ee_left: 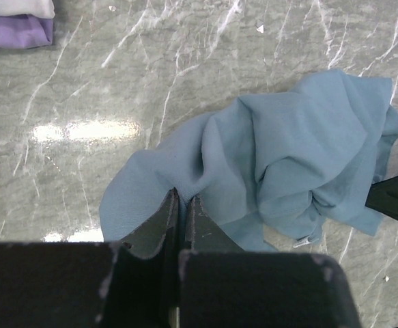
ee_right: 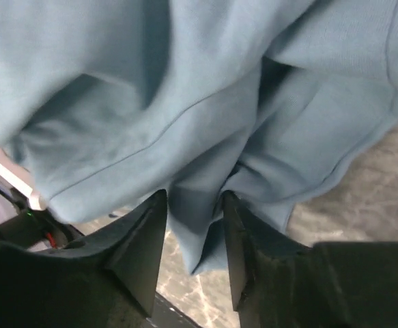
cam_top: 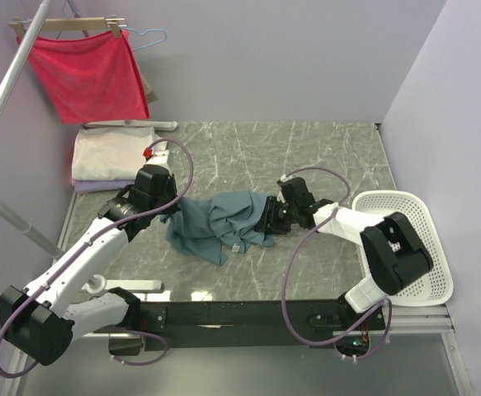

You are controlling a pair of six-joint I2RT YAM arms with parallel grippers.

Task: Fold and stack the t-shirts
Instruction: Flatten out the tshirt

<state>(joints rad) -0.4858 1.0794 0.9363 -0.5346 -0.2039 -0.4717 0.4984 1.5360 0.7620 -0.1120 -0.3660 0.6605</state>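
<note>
A crumpled teal-blue t-shirt (cam_top: 223, 219) lies bunched on the marble table between the two arms. My left gripper (cam_top: 172, 213) is shut on its left edge; in the left wrist view the fingertips (ee_left: 182, 198) pinch a ridge of the blue cloth (ee_left: 287, 150). My right gripper (cam_top: 266, 216) is at the shirt's right side. Its jaws (ee_right: 194, 198) stand apart with a hanging fold of the shirt (ee_right: 185, 89) between them, not visibly pressed. A folded cream-white t-shirt (cam_top: 112, 153) sits on a folded lavender one (cam_top: 100, 186) at the back left.
A white plastic basket (cam_top: 426, 239) stands at the right edge. A red cloth (cam_top: 87, 74) hangs from a wooden hanger on a slanted rail at the back left. The clothes rack's white feet lie behind the folded stack (ee_left: 14, 31) and near the left arm's base.
</note>
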